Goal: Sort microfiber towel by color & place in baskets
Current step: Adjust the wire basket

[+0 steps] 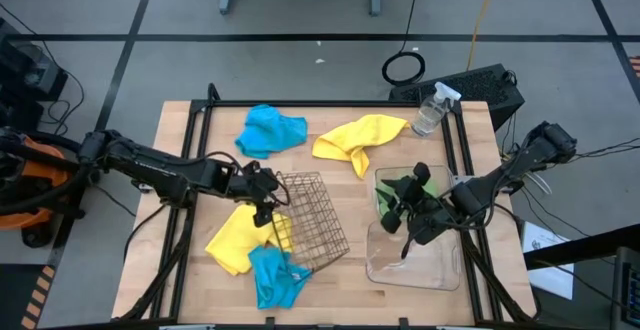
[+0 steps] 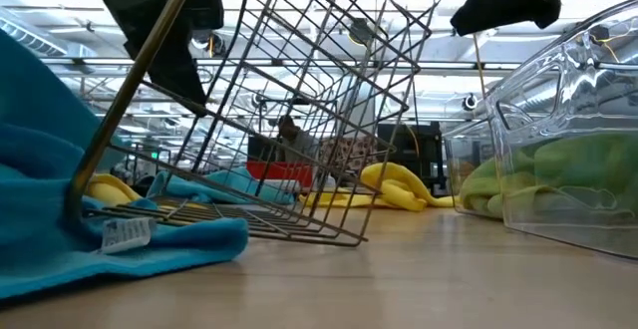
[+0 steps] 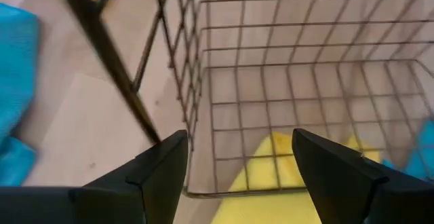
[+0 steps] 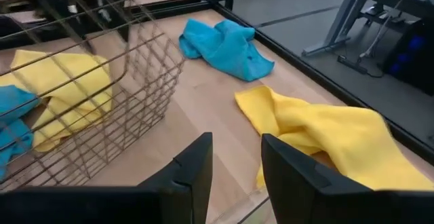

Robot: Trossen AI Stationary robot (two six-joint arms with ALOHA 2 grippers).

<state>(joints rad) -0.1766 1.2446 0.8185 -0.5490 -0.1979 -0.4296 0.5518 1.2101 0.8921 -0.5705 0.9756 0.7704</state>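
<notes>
The wire-mesh basket (image 1: pixel 312 220) stands tipped at mid-table, its lower side resting on a yellow towel (image 1: pixel 235 238) and a blue towel (image 1: pixel 275 278). My left gripper (image 1: pixel 267 207) is open at the basket's left rim, looking into it (image 3: pixel 241 149). My right gripper (image 1: pixel 405 225) hangs open over a clear tub (image 1: pixel 415 265) with nothing between its fingers (image 4: pixel 236 156). A green towel (image 1: pixel 426 184) lies in clear plastic at the right. Another blue towel (image 1: pixel 272 130) and yellow towel (image 1: pixel 360 138) lie crumpled at the far side. My left gripper's fingers straddle the wire basket's open side, slanting down from the table's left. One finger (image 3: pixel 163 163) ends at the thick rim bar (image 3: pixel 129 95). I cannot tell whether it touches the bar.
A clear spray bottle (image 1: pixel 432 110) stands at the far right corner. A black frame (image 1: pixel 200 120) runs around the table top. Bare wood shows between the basket and the tub (image 1: pixel 355 210) and along the near edge.
</notes>
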